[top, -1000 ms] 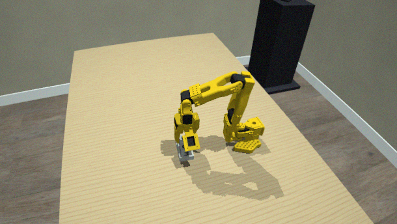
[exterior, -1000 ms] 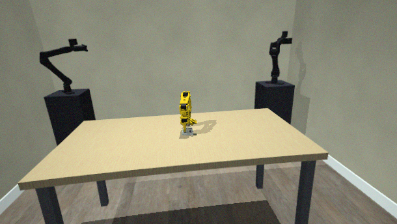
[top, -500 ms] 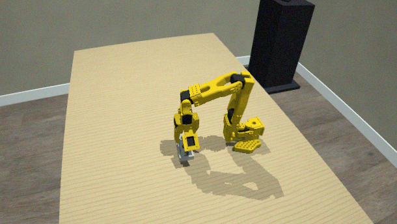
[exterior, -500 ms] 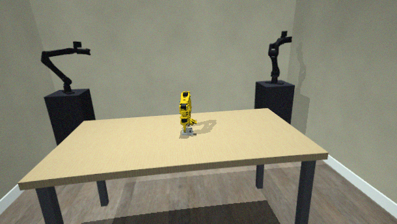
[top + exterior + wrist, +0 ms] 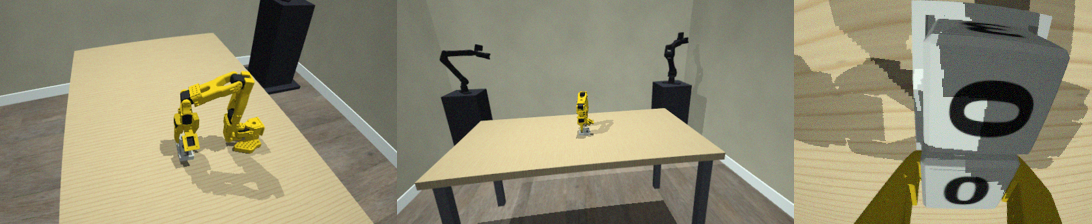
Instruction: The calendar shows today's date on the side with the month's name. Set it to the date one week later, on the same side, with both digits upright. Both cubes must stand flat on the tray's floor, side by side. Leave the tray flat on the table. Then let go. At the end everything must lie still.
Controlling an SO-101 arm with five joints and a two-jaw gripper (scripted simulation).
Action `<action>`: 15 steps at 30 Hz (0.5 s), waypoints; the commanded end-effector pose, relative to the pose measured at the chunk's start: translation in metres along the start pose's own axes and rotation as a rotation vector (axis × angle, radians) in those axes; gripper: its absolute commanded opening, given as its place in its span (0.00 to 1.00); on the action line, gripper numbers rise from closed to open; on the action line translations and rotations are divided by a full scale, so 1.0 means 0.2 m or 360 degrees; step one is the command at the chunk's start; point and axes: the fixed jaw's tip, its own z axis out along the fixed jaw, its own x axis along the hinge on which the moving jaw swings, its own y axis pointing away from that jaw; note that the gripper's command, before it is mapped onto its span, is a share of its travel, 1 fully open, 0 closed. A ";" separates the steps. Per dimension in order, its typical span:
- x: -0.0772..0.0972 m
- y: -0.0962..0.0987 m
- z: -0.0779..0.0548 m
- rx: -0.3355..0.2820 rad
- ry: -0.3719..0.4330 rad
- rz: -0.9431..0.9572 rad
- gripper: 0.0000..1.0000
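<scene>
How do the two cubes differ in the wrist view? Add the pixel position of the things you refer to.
The nearer cube (image 5: 939, 172) sits between the gripper's (image 5: 964, 182) fingers, while the farther cube (image 5: 961, 60) lies beyond them. The farther cube looks larger in this view, the nearer one smaller. A second marked face shows on the farther cube; the nearer cube shows only one. Both are pale grey, partly shaded, with a black 0 facing the camera.
</scene>
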 end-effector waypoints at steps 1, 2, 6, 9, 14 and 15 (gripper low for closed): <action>0.00 -0.04 -0.02 0.0061 0.0004 0.0016 0.00; 0.00 -0.04 -0.03 0.0061 0.0004 0.0016 0.00; 0.00 -0.04 -0.05 0.0061 0.0004 0.0016 0.00; 0.00 -0.04 -0.09 0.0061 0.0004 0.0016 0.00; 0.00 -0.04 -0.15 0.0061 0.0004 0.0016 0.00; 0.00 -0.04 -0.15 0.0061 0.0004 0.0016 0.00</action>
